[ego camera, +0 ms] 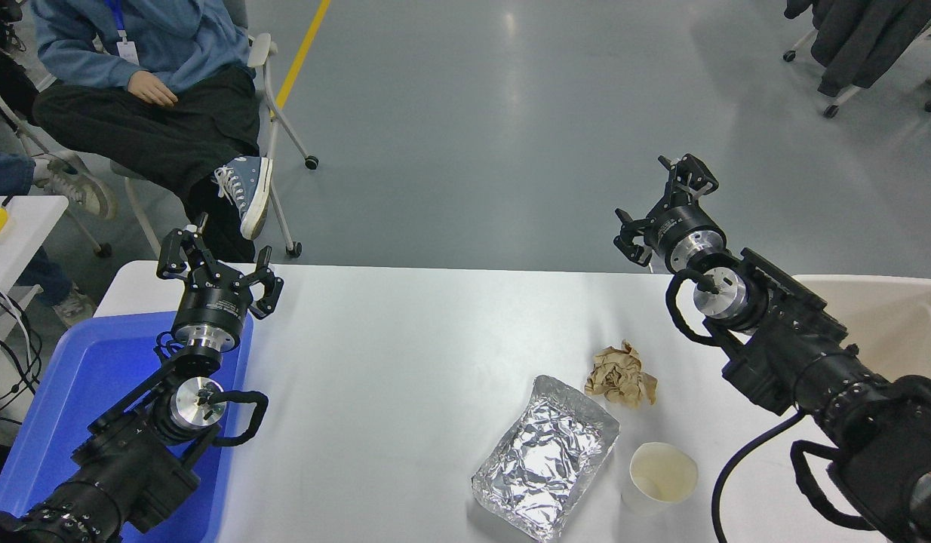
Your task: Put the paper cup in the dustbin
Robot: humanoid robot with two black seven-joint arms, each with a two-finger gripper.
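Observation:
The paper cup [658,477] is small and white with a cream inside. It stands upright near the table's front edge, just right of the foil tray. The dustbin [892,313] is a beige bin at the right edge of the table, mostly hidden behind my right arm. My right gripper [665,207] is open and empty, raised over the table's far right edge, well beyond the cup. My left gripper [216,268] is open and empty, parked at the lower left over the blue tub.
A crumpled foil tray [545,456] lies left of the cup. A crumpled brown paper ball [622,375] lies behind it. A bright blue tub [81,392] sits at the table's left. A person [145,90] sits on a chair beyond the far left corner.

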